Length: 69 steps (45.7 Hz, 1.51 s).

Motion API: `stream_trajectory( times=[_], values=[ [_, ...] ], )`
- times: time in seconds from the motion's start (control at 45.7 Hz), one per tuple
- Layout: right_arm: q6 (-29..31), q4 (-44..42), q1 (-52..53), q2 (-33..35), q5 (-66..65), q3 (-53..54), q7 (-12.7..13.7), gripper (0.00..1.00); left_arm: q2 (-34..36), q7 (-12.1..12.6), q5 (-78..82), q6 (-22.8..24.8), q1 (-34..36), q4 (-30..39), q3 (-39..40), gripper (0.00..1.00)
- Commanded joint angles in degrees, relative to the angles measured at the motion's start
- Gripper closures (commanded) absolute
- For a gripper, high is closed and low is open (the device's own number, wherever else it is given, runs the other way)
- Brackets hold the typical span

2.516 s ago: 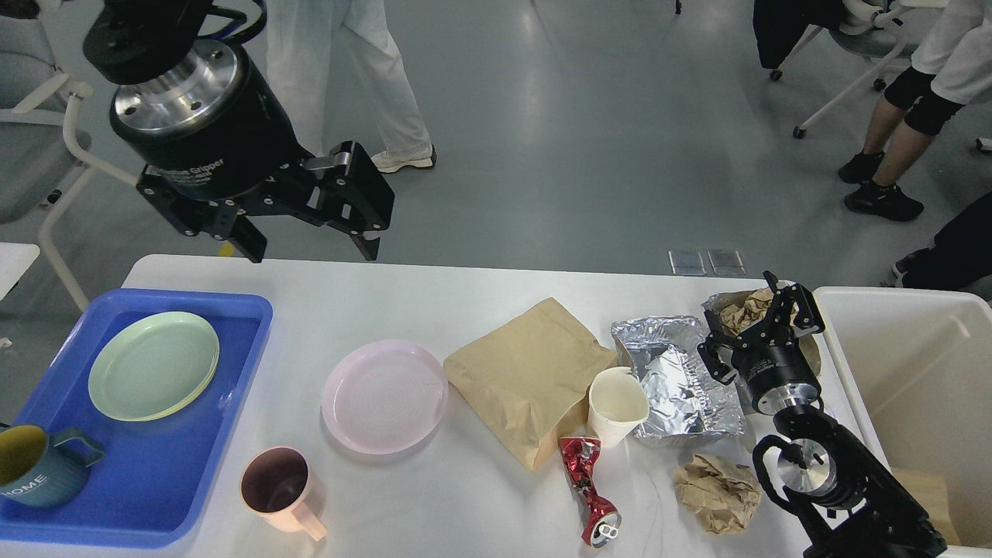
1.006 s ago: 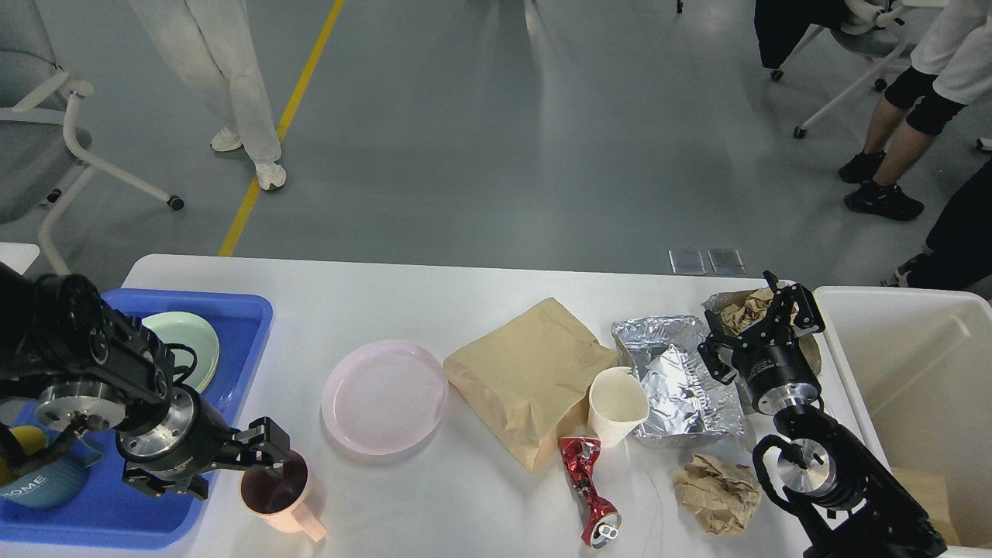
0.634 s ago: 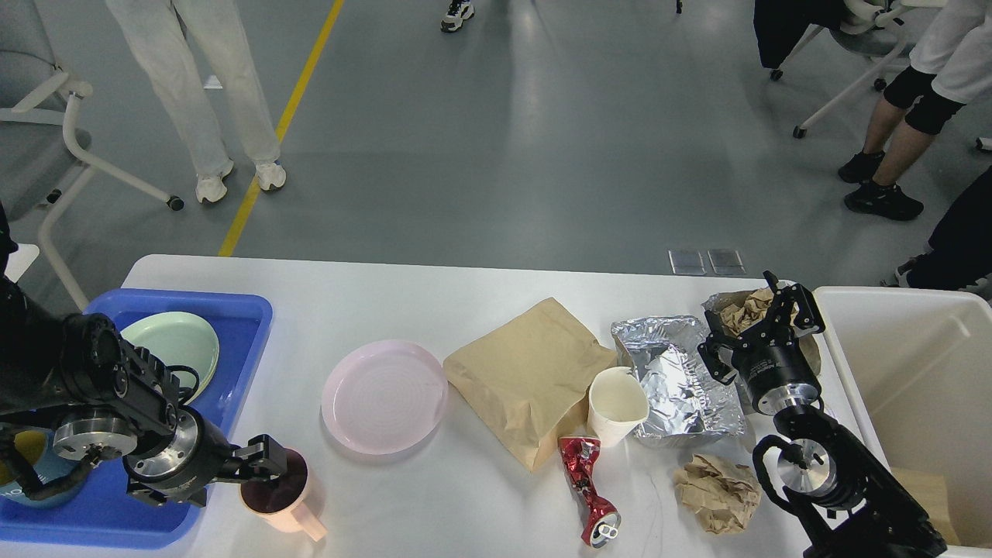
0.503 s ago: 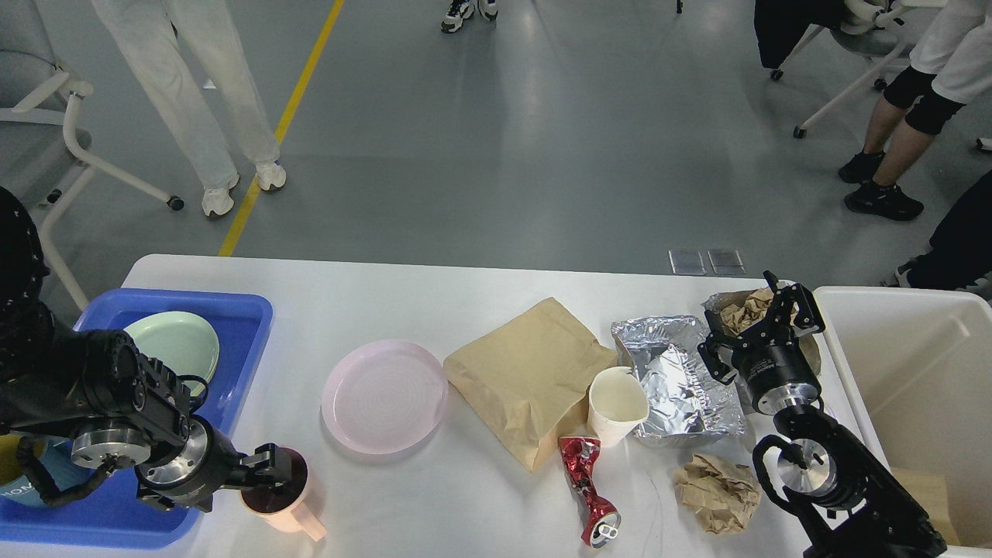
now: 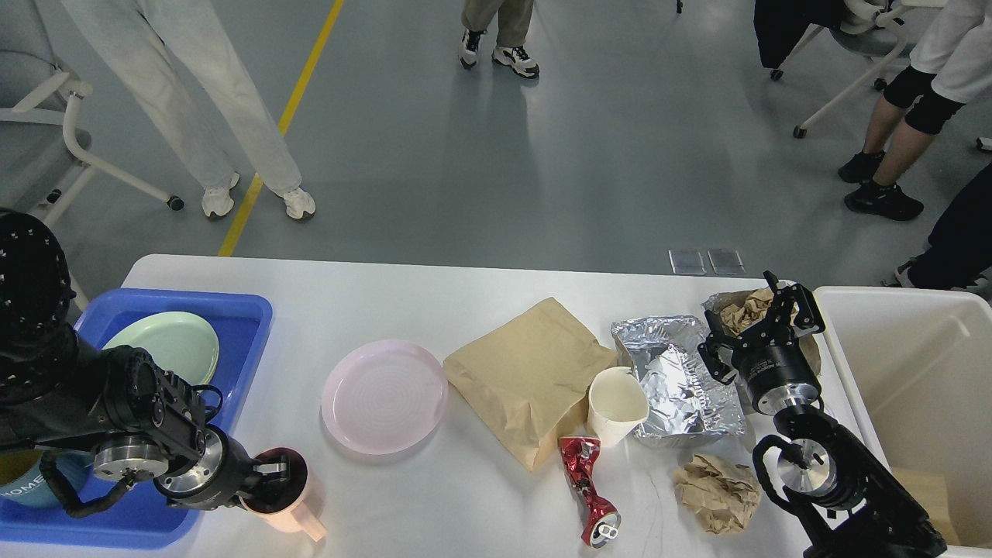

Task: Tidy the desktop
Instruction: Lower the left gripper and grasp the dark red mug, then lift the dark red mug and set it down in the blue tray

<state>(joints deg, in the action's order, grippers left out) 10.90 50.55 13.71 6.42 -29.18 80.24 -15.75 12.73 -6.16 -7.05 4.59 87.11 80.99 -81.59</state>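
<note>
The white desktop (image 5: 465, 279) carries a pink plate (image 5: 385, 396), a brown paper bag (image 5: 527, 380), a white paper cup (image 5: 616, 404), crumpled foil (image 5: 678, 380), a crushed red can (image 5: 587, 488) and a crumpled paper ball (image 5: 717, 492). My left gripper (image 5: 270, 473) is low at the front left, at the left rim of a pink mug (image 5: 291, 504), with one finger inside its opening. Its jaws are dark and partly hidden. My right gripper (image 5: 787, 302) is open above a wad of brown paper (image 5: 740, 310) at the back right.
A blue tray (image 5: 244, 310) at the left holds a green plate (image 5: 167, 349) and a blue mug (image 5: 19, 484). A white bin (image 5: 914, 364) stands past the table's right edge. People and chairs are on the floor beyond the table.
My left arm came down from high above the table's back left to the pink mug and pushed its fingers into the mug's mouth. The right arm has not moved.
</note>
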Motion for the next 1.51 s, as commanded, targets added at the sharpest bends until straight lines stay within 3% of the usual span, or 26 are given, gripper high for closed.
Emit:
stream_trajectory(
  times=[0.0, 0.459, 0.525, 0.634, 0.788, 0.963, 1.072, 1.313, 1.488],
  values=[
    [0.0, 0.0, 0.0, 0.0, 0.0, 0.0, 0.0, 0.00, -0.1, 0.6, -0.1, -0.1, -0.4, -0.1, 0.0, 1.00],
    [0.0, 0.1, 0.0, 0.0, 0.0, 0.0, 0.0, 0.00, 0.4, 1.6, 0.1, 0.2, 0.3, 0.5, -0.4, 1.00],
    [0.0, 0.0, 0.0, 0.0, 0.0, 0.0, 0.0, 0.00, 1.2, 1.5, -0.1, 1.4, 4.3, 3.0, -1.2, 1.00],
    [0.0, 0.0, 0.0, 0.0, 0.0, 0.0, 0.0, 0.00, 3.1, 1.4, -0.1, 4.8, 18.2, 10.9, -5.7, 1.00],
    [0.0, 0.0, 0.0, 0.0, 0.0, 0.0, 0.0, 0.00, 2.2, 1.7, -0.1, 17.0, 36.7, 16.8, -10.4, 1.00],
    [0.0, 0.0, 0.0, 0.0, 0.0, 0.0, 0.0, 0.00, 1.1, 1.7, 0.0, 34.9, 56.8, 18.1, -13.1, 1.00],
    [0.0, 0.0, 0.0, 0.0, 0.0, 0.0, 0.0, 0.00, -1.0, 1.8, 0.8, 42.9, 65.8, 18.2, -13.1, 1.00],
    [0.0, 0.0, 0.0, 0.0, 0.0, 0.0, 0.0, 0.00, -1.9, 1.9, 2.3, 45.0, 67.1, 18.1, -13.1, 1.00],
    [0.0, 0.0, 0.0, 0.0, 0.0, 0.0, -0.1, 0.00, 6.1, 1.0, 9.6, 43.8, 61.8, 14.2, -14.7, 1.00]
  ],
)
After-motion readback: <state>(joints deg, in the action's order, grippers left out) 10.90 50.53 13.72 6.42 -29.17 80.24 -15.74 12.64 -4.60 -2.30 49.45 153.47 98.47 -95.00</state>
